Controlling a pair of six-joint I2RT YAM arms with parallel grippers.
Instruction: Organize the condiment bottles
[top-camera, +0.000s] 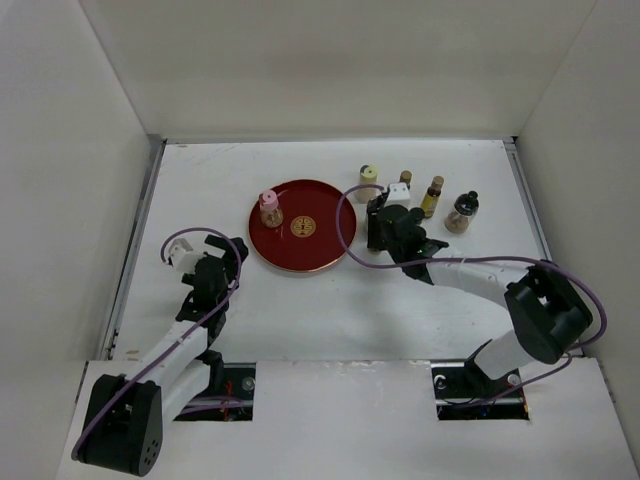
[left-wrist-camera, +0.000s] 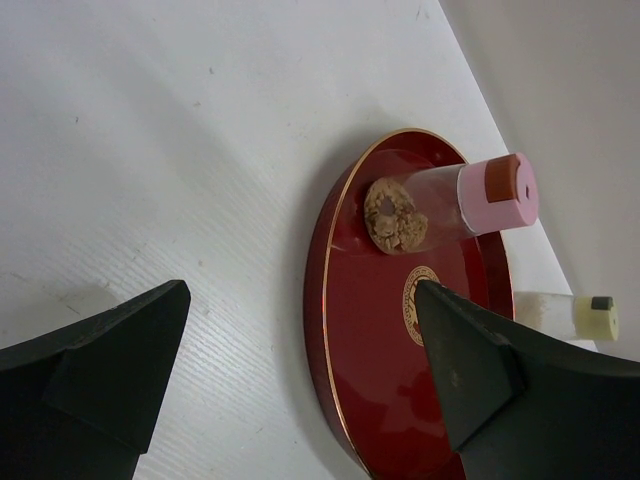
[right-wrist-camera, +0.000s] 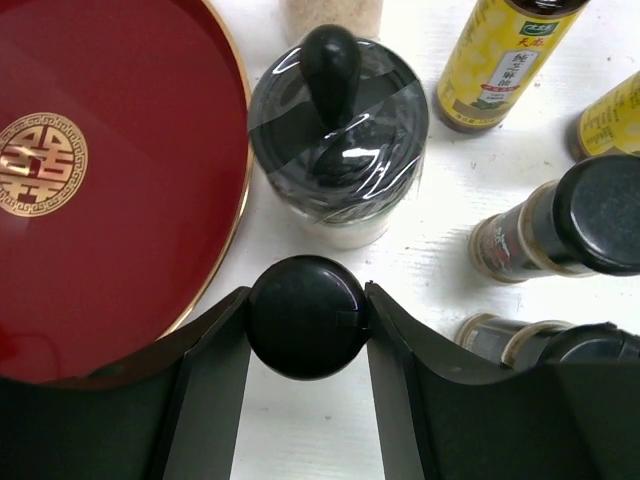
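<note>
My right gripper (right-wrist-camera: 307, 300) is shut on a black round cap of a small bottle (right-wrist-camera: 307, 316), standing on the table just right of the red tray (right-wrist-camera: 100, 200). A jar with a black knob lid (right-wrist-camera: 338, 130) stands right behind it. Two amber bottles (right-wrist-camera: 505, 60) and two dark-capped bottles (right-wrist-camera: 570, 225) stand to the right. A pink-capped bottle (top-camera: 270, 208) stands on the tray's left part (left-wrist-camera: 450, 205). My left gripper (left-wrist-camera: 302, 290) is open and empty at the tray's left edge (top-camera: 215, 255). A cream-capped bottle (top-camera: 368, 180) stands behind the tray.
White walls enclose the table on the left, back and right. The tray (top-camera: 300, 226) has a gold emblem at its centre. A dark knob-lidded jar (top-camera: 463, 211) stands at the right end of the bottle group.
</note>
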